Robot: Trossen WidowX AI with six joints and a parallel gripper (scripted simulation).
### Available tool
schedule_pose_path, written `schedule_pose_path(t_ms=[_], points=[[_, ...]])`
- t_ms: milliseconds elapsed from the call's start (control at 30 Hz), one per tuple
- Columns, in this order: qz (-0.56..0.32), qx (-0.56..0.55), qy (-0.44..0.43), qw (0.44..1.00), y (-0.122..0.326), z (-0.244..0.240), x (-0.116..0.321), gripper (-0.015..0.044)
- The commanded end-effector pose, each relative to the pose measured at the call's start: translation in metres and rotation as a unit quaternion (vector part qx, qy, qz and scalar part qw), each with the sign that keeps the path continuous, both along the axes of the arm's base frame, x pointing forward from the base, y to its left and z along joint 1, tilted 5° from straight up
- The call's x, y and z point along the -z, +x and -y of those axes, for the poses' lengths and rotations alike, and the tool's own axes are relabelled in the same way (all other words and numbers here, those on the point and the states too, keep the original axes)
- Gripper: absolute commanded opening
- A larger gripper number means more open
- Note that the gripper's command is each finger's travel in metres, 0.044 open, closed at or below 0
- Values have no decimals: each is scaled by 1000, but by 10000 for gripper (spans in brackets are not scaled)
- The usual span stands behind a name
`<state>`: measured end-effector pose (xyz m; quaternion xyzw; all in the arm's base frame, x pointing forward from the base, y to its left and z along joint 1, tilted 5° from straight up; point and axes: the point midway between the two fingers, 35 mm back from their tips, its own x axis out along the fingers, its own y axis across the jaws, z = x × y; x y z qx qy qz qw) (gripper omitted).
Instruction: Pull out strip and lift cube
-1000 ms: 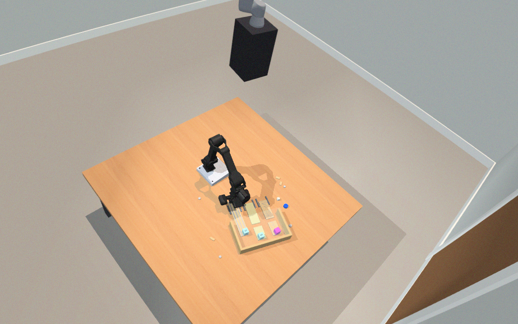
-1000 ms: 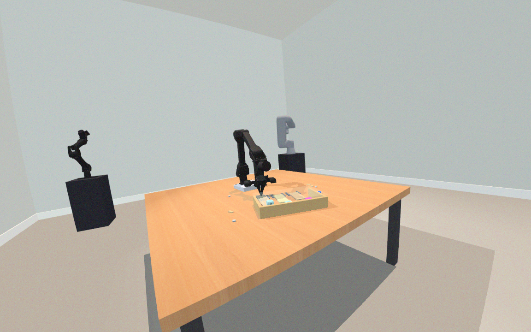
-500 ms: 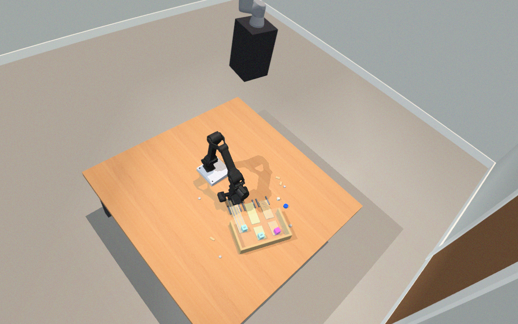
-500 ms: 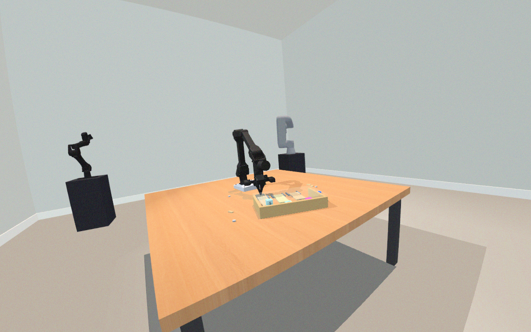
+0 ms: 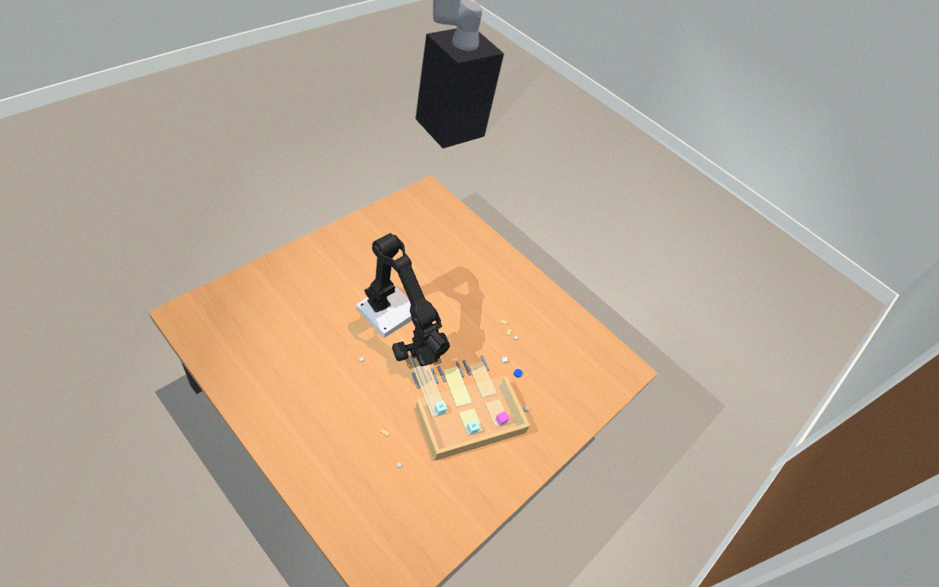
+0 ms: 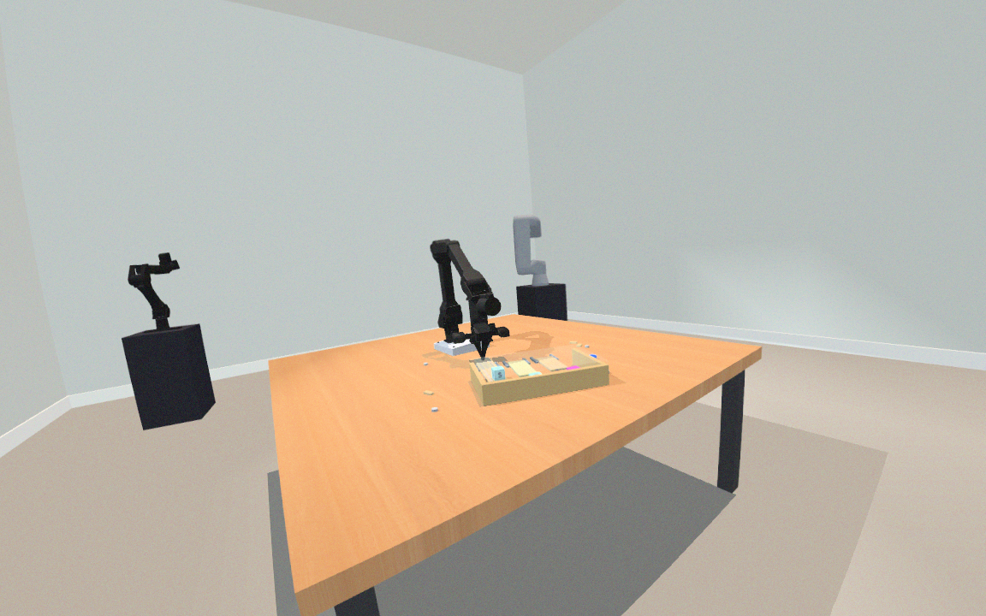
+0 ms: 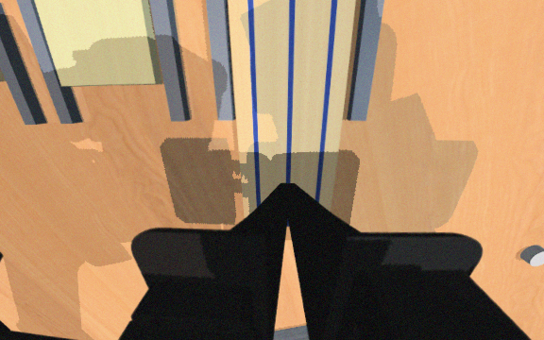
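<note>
The fingers are fully closed, tips pressed onto the near end of the striped strip [image 7: 291, 94], apparently pinning it to the tabletop [image 7: 466, 94] so a drag slides it between its grey rails [image 7: 364, 61]. Nothing is gripped. Farther off, in the tray [image 5: 483, 443], the labelled cube [image 5: 440, 407] rides that strip; the plain strip [image 7: 97, 42] lies alongside.

A pale strip [image 7: 291, 94] with three blue lines is lying flat between grey rails. A light-blue labelled cube [image 5: 440, 406] is sitting on its far end, inside the tray.
</note>
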<state>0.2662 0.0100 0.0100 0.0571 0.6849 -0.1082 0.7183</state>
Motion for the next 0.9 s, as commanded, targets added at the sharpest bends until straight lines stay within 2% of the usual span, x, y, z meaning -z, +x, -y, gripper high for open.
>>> schedule_pose_path(t_ms=[0,867], points=[[-14,1,0,1000,-14,-2,6,0],[-16,1,1,1000,-53,-11,7,0]])
